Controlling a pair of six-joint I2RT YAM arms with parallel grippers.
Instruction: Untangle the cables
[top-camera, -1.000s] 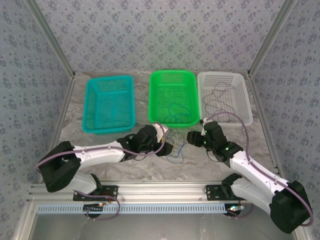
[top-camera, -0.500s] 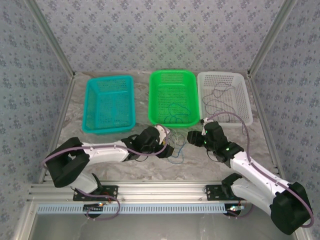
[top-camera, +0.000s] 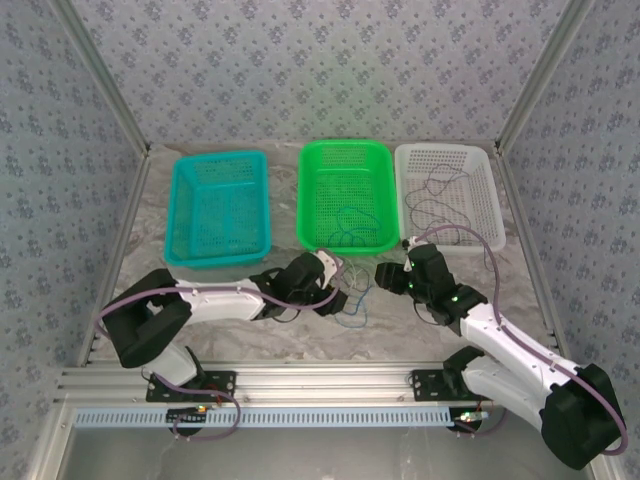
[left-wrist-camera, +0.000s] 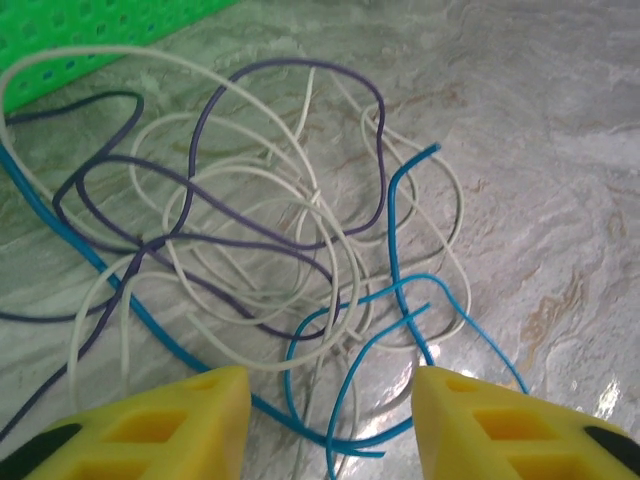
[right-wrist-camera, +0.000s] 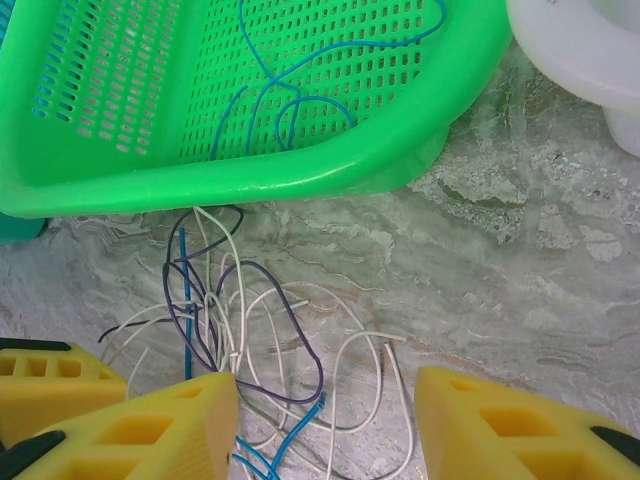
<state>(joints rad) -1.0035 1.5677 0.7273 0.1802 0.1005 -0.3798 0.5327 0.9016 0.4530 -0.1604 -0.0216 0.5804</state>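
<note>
left pincer (left-wrist-camera: 330, 385): jaws part open, gripping nothing. The wrist view shows the fingertips low over the near edge of the tangle (left-wrist-camera: 270, 250), with blue strand (left-wrist-camera: 393, 220) loops lying in the gap.
left arm change: in the overhead view, left pincer (top-camera: 338, 297) has lowered toward the tangle (top-camera: 352, 290) over the last second, and the elbow has swung in.
right pincer (right-wrist-camera: 325, 385): jaws part open and empty, hovering over the other side of the tangle (right-wrist-camera: 250, 330). It has not moved in the overhead view (top-camera: 385, 272).
tangle: on the tabletop (top-camera: 300, 335), between the two pincers and just in front of the green basket (top-camera: 345, 147). Blue, purple (left-wrist-camera: 381, 150) and white strands are still interlaced.
sorted so far: a blue cable (right-wrist-camera: 270, 75) is in the green basket (right-wrist-camera: 250, 180), and a thin dark cable (top-camera: 435, 185) is in the white basket (top-camera: 445, 150). I can't make out anything in the teal basket (top-camera: 218, 158).
meaning: the left side looks lined up for a pick, probably the blue strand, with no hold yet.
risk: the loops cross right at the fingertips, so closing could catch two strands, and the tangle may then drag rather than separate.
</note>
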